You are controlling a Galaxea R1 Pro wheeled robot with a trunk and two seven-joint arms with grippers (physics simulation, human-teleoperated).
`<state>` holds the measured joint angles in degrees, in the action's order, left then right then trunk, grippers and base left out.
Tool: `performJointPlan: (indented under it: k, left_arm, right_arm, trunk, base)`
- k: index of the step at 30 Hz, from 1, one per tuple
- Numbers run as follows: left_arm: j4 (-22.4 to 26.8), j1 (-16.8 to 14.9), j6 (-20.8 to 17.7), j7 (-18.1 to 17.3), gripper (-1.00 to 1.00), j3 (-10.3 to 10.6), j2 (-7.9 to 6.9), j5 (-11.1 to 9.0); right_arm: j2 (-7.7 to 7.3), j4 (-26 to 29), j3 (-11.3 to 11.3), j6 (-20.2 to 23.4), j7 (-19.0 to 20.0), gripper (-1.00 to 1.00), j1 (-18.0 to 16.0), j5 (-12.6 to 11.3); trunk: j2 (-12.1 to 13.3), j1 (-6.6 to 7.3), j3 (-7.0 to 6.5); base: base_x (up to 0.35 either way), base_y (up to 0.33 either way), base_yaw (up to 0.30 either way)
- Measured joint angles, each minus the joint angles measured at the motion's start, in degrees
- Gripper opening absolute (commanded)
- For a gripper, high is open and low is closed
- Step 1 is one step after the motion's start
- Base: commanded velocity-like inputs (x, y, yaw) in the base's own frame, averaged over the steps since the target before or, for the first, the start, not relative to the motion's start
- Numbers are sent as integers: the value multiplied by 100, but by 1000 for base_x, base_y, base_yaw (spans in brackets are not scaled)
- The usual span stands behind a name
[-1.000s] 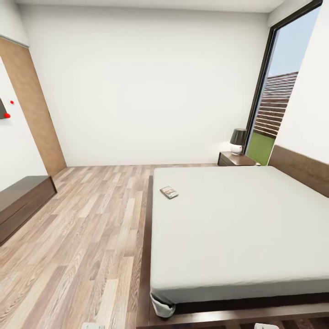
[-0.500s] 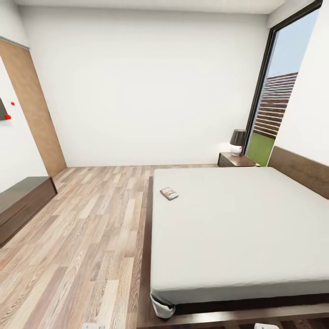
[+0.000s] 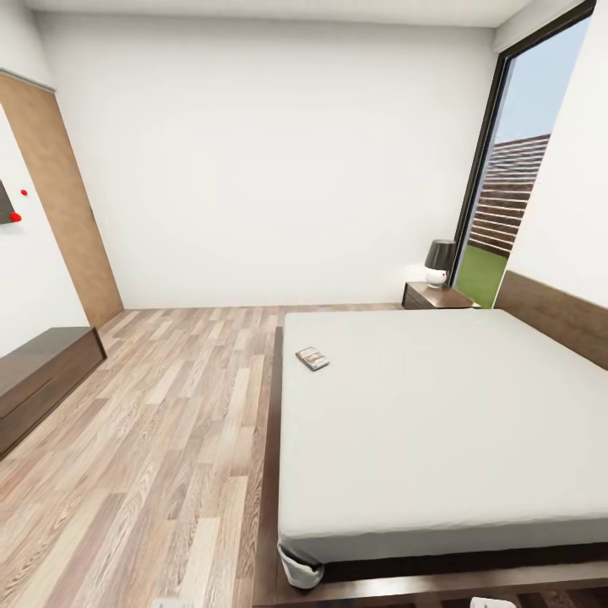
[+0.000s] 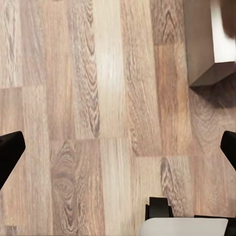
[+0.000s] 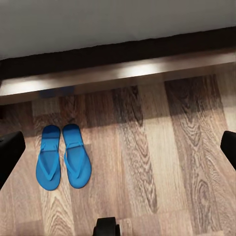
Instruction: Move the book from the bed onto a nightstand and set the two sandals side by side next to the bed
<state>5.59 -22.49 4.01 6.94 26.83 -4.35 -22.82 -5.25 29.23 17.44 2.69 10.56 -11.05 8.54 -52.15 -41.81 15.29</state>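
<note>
The book (image 3: 312,358) lies flat on the bed (image 3: 439,422), on the pale mattress near its left edge. The nightstand (image 3: 435,295) stands at the far corner beside the headboard, with a lamp on it. In the right wrist view, the two blue sandals (image 5: 63,163) lie side by side on the wood floor, just off the bed's dark frame (image 5: 123,73). My right gripper (image 5: 118,150) hangs open above the floor to one side of them. Over bare planks, my left gripper (image 4: 118,150) is open and holds nothing.
A long low dark bench (image 3: 42,371) runs along the left wall, with a wooden door (image 3: 67,211) behind it. A tall window (image 3: 515,186) is at the right. A table lamp (image 3: 439,260) takes up the nightstand's top. A grey-brown box corner (image 4: 209,44) is near the left gripper.
The head view has drifted very slightly, so the camera moved a little. The book, the bed and the nightstand have kept their places.
</note>
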Motion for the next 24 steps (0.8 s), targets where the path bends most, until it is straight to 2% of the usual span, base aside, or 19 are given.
performJointPlan:
  k: [24]
  left_arm:
    - [2, 106, 61, 4, 100, 0, 15, 9]
  right_arm:
    - [2, 0, -8, -3, 0, 100, 0, 0]
  trunk:
    - [0, -2, 0]
  base:
    - [-119, 3, 0]
